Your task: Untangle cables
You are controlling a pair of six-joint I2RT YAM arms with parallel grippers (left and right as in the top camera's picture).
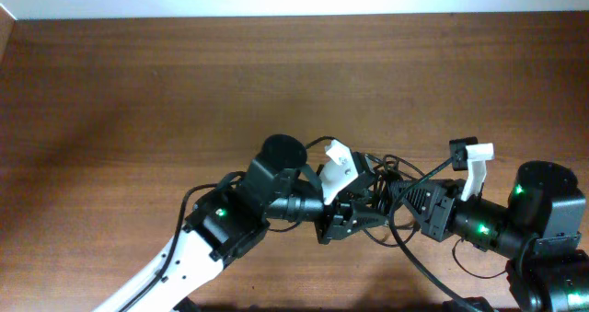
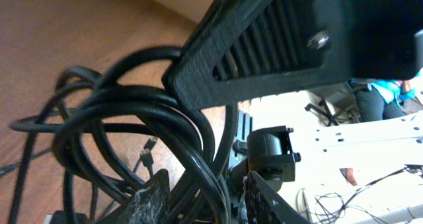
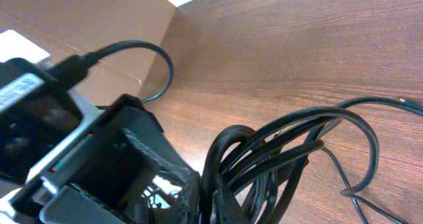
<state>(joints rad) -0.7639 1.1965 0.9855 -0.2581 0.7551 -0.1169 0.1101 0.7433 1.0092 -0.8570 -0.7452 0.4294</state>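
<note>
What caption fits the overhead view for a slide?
Left gripper and right gripper meet at tangled black cables above a wooden table.

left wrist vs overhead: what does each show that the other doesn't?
Left wrist only: a small plug among the loops, and the room past the table edge. Overhead only: much of the left arm and right arm, and the bare table around them. Both: the bunched black cables.

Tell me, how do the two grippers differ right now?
The right gripper is shut on the cables; the left gripper has its fingers apart, cables running between them. The left gripper reaches in from the left, the right gripper from the right. Both are black and meet at the same bunch.
</note>
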